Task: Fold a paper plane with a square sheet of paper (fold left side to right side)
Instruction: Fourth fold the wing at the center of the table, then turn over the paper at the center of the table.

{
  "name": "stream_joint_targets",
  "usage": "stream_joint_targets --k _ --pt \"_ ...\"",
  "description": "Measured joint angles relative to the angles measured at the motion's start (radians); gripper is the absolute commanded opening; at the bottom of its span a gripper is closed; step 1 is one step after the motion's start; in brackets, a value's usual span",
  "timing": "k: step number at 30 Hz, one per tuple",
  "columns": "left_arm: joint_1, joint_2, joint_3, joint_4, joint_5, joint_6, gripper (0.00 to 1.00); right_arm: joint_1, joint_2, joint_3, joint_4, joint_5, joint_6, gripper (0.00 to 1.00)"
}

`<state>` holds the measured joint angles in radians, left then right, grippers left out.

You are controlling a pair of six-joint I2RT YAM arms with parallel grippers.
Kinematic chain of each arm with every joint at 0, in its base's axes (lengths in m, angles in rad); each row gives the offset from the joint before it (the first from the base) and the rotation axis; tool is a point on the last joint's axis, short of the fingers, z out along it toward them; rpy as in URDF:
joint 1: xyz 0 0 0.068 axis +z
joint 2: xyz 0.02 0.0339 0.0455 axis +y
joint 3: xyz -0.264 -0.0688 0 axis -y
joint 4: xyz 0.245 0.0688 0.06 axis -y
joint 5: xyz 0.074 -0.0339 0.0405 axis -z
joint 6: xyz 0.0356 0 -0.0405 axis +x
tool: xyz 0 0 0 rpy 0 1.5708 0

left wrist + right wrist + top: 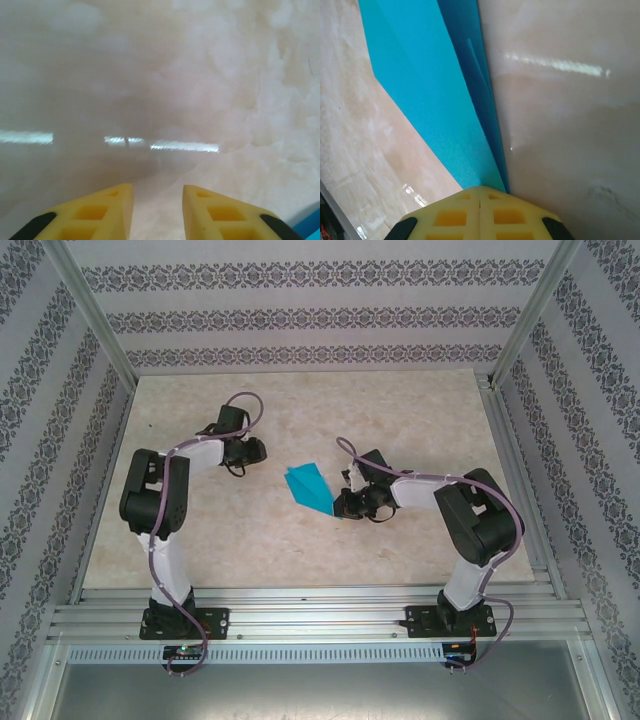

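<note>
The square sheet of paper [308,487] lies folded into a pointed cyan shape in the middle of the table. In the right wrist view the paper [435,95] runs as a long blue wedge with a darker folded edge, its narrow end vanishing at my fingertips. My right gripper [343,506] [480,189] is at the paper's near right tip, yellow jaws pressed together on that end. My left gripper [262,452] stands to the left of the paper, apart from it. It is open [157,187] with bare table between the fingers, and a corner of the paper [311,226] shows at lower right.
The pale marble-patterned tabletop [300,550] is bounded by patterned walls and metal frame posts [95,315]. A metal rail [320,605] runs along the near edge, where both arm bases are bolted.
</note>
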<state>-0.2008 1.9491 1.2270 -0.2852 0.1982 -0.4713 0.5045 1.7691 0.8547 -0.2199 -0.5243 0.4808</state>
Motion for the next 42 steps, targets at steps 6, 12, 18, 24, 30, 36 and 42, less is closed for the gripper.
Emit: stream_joint_targets --k 6,12,18,24,30,36,42 --pt "0.014 -0.313 -0.256 0.082 0.099 -0.084 0.47 -0.003 -0.155 -0.001 -0.131 0.092 0.000 0.21" --pt "-0.031 -0.417 -0.441 0.245 0.226 -0.244 0.48 -0.034 -0.306 0.003 -0.155 0.163 -0.012 0.26" --pt "-0.130 -0.301 -0.449 0.390 0.299 -0.362 0.47 -0.058 -0.388 -0.041 -0.147 0.224 -0.026 0.30" --pt "-0.178 -0.156 -0.390 0.462 0.316 -0.431 0.46 -0.092 -0.521 -0.129 -0.151 0.271 -0.030 0.33" --pt "-0.201 -0.090 -0.345 0.505 0.316 -0.463 0.45 -0.140 -0.624 -0.164 -0.170 0.301 -0.032 0.35" --pt "-0.221 -0.045 -0.298 0.509 0.312 -0.478 0.44 -0.168 -0.682 -0.187 -0.194 0.315 -0.037 0.37" --pt "-0.230 -0.003 -0.266 0.532 0.313 -0.485 0.33 -0.187 -0.748 -0.209 -0.204 0.315 -0.037 0.43"
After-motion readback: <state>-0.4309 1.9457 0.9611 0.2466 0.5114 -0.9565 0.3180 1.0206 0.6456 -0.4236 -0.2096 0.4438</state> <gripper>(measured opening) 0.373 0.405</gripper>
